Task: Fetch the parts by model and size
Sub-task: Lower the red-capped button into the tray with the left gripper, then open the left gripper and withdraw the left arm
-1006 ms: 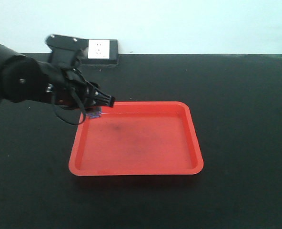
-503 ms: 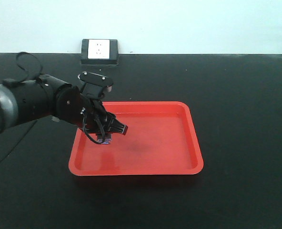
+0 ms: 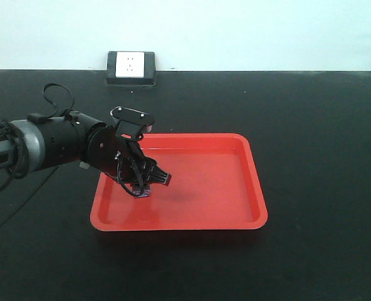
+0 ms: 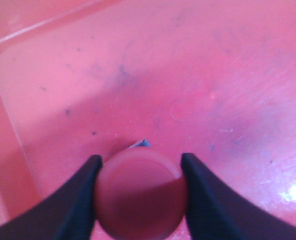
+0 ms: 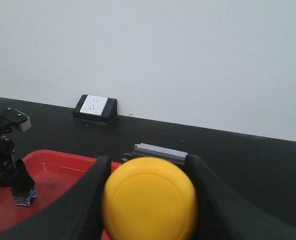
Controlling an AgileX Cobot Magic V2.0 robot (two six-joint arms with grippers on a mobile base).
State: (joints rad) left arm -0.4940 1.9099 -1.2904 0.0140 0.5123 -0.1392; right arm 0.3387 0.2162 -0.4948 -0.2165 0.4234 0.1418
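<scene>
1. Red switch (image 4: pixel 140 192): its round cap is gripped between the two dark fingers (image 4: pixel 73 205) of the left hand (image 4: pixel 140 159), one finger on each side of the cap. A small blue-grey corner of its base peeks out just above the cap in the left wrist view.
2. From the front, the left hand (image 3: pixel 149 183) sits low over the left part of the red tray (image 3: pixel 258 194), with the red switch (image 3: pixel 141 189) showing only as a small dark-and-blue bit beneath the fingers.
3. Whether the switch touches the tray floor (image 4: pixel 188 75) or hangs just over it cannot be told.
4. The black left arm (image 3: pixel 60 144) reaches in from the left edge across the dark desk (image 3: pixel 323 125), cables looping along it.
5. Yellow switch (image 5: pixel 149 200): its cap fills the lower middle of the right wrist view, clamped between the fingers of the right hand (image 5: pixel 148 161), with the dark blocky base (image 5: pixel 160 150) showing behind the cap.
6. The yellow switch is held up above the desk, off to the side of the tray (image 5: pixel 63 165); the right hand does not appear in the front view.
7. In the right wrist view the red switch's blue base (image 5: pixel 24 199) shows under the left hand, inside the tray.
8. A black box with a white socket face (image 3: pixel 131 67) stands at the far edge of the desk against the pale wall (image 3: pixel 267 31), well apart from the tray.
</scene>
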